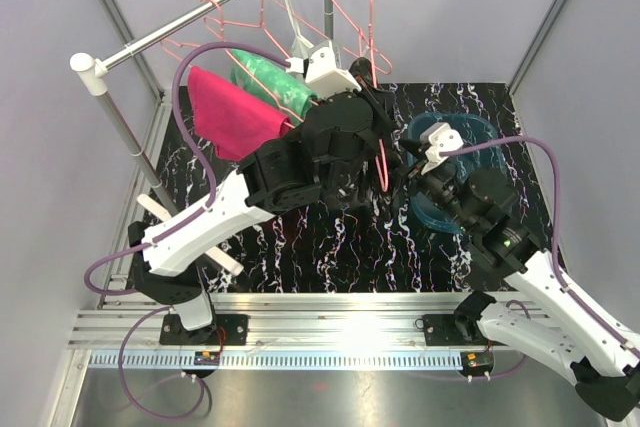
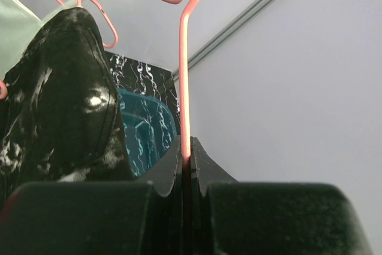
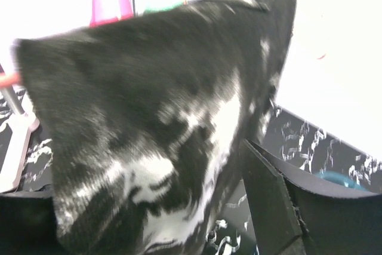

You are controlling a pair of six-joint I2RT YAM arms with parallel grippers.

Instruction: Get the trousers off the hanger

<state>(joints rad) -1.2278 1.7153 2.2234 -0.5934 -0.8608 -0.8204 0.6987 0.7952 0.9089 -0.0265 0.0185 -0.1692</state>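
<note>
The black white-speckled trousers (image 2: 59, 106) hang from a pink wire hanger (image 2: 184, 76). My left gripper (image 2: 188, 147) is shut on that hanger's wire, just right of the trousers; in the top view it (image 1: 378, 97) is up by the rail. The same trousers (image 3: 149, 123) fill the right wrist view. My right gripper (image 3: 143, 171) is open with the cloth between its jaws; its right finger (image 3: 268, 201) stands clear of the cloth and the left finger is hidden. The magenta trousers (image 1: 235, 112) and green-and-white trousers (image 1: 270, 82) hang further left.
A metal rail (image 1: 200, 12) on a white-capped post carries several pink hangers (image 1: 240, 22), one with a whitish cloth (image 1: 300, 42). A teal basket (image 1: 455, 132) sits on the black marbled table (image 1: 300, 257) beneath my right gripper (image 1: 400, 175). Grey walls enclose the space.
</note>
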